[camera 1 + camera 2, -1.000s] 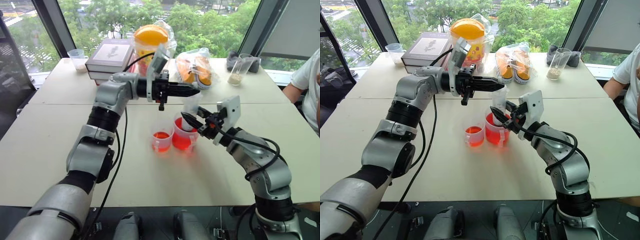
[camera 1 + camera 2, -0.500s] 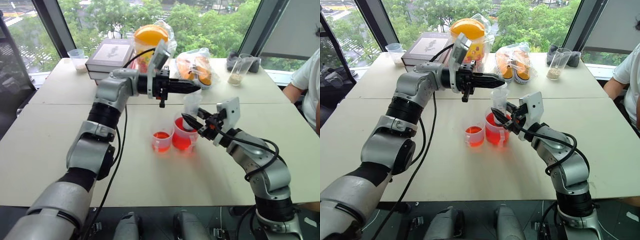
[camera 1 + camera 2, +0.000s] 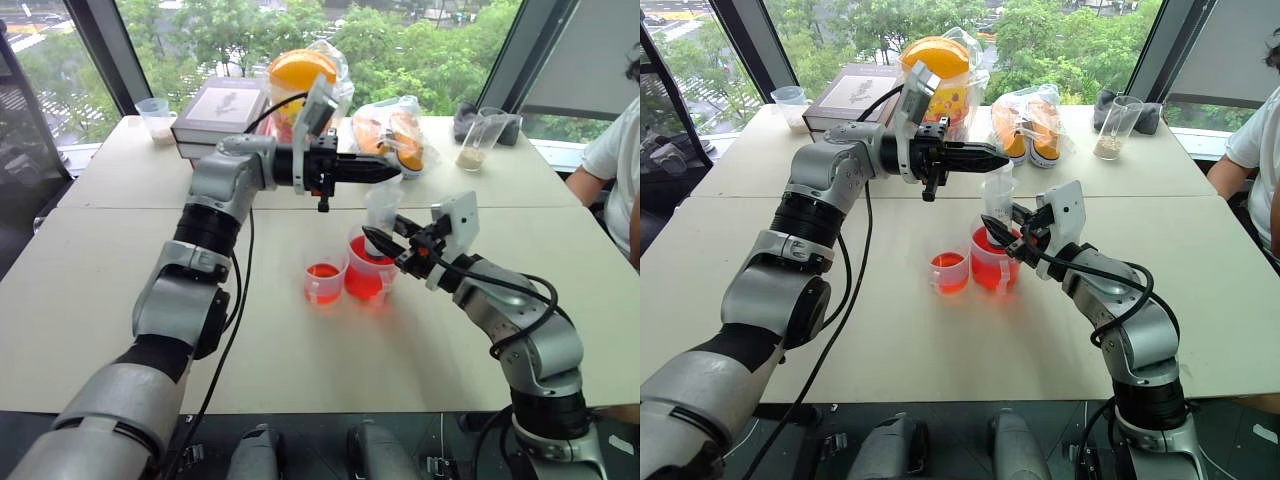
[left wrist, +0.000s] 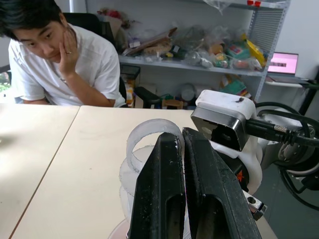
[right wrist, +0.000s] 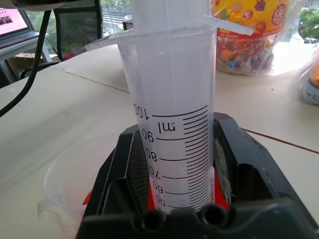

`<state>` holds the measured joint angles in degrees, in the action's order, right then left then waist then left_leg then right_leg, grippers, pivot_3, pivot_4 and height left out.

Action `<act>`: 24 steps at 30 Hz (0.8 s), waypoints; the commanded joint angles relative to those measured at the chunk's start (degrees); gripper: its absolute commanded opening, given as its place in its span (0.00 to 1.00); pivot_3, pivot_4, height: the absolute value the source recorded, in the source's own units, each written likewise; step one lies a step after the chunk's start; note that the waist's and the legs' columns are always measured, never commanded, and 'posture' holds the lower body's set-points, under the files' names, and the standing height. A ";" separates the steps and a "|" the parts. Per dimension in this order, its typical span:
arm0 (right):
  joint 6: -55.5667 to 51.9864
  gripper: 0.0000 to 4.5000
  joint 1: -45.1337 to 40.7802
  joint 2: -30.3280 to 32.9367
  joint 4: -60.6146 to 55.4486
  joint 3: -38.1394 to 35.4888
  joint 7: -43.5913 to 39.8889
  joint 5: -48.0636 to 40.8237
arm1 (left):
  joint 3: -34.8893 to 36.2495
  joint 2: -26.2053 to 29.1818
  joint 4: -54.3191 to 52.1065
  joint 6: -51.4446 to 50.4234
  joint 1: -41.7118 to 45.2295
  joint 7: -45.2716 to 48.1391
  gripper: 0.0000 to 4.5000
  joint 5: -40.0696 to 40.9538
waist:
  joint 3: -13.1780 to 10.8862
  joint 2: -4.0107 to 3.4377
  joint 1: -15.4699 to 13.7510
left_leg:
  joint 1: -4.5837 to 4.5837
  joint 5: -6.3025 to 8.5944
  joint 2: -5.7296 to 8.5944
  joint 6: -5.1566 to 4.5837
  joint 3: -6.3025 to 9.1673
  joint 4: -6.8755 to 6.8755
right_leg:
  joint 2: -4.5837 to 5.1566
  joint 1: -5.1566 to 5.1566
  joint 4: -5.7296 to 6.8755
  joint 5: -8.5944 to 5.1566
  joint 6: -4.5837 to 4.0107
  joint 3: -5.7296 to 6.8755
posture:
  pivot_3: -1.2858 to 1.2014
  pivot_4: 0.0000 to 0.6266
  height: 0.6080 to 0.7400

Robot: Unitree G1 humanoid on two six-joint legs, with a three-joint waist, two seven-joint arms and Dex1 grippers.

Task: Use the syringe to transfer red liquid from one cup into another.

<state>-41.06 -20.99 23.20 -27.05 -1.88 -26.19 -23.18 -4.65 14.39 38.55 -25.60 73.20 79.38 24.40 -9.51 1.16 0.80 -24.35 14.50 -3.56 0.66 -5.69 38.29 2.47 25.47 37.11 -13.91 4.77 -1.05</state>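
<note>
The syringe point(image 5: 172, 124) carries a black printed scale. Beside its marks the numbers 100, 90, 80, 70, 60 and 50 can be read. The unit "ml" stands just under the 100 mark.

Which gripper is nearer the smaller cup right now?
Right. The right gripper holds the syringe over the larger cup beside the smaller cup; the left gripper is higher up.

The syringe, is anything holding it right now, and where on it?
Yes. The right gripper is shut on the syringe around its barrel, standing upright over the larger cup. The left gripper, shut, is at the plunger top; contact cannot be told.
</note>
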 commanded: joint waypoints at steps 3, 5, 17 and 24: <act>-1.91 0.31 -0.63 1.40 -2.21 0.43 -0.83 -1.65 | 3.66 1.31 -3.57 1.49 2.68 -0.64 0.00 1.65 | 0.00 0.00 0.05 | 0.00 0.00 0.00 0.00 0.00 0.00 | 0.00 0.00 0.00 0.00 0.00 0.00 | 0.52 0.24 1.00; -2.49 0.31 -1.79 1.86 -2.61 -0.52 -0.64 -2.09 | 3.13 1.72 -4.67 0.19 1.75 -0.01 0.14 1.75 | 0.00 0.00 0.17 | 0.00 0.00 0.00 0.00 0.00 0.00 | 0.00 0.01 0.01 0.00 0.00 0.00 | 0.52 0.24 1.00; -3.70 0.31 -5.41 3.52 -2.17 -3.16 -0.63 -4.21 | 2.81 9.67 -13.04 -4.31 -6.64 1.96 0.86 1.60 | 0.00 0.00 0.19 | 0.01 0.00 -0.02 0.00 -0.01 -0.02 | 0.00 0.01 0.02 0.00 0.00 -0.01 | 0.52 0.24 1.00; -5.11 0.31 -9.34 3.63 -2.16 -4.69 -0.64 -6.81 | 6.35 16.09 -14.60 -6.90 -9.10 -0.55 0.86 2.79 | 0.00 0.00 0.12 | 0.01 0.00 -0.04 0.00 -0.03 -0.01 | 0.00 0.03 0.04 0.00 0.00 0.00 | 0.52 0.24 1.00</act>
<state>-46.05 -27.82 26.27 -27.39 -4.50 -26.93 -28.32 -0.53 29.40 26.13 -32.20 63.61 79.55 26.15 -9.51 1.16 0.92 -24.34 14.50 -3.59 0.66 -5.71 38.28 2.46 25.49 37.14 -13.90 4.77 -1.05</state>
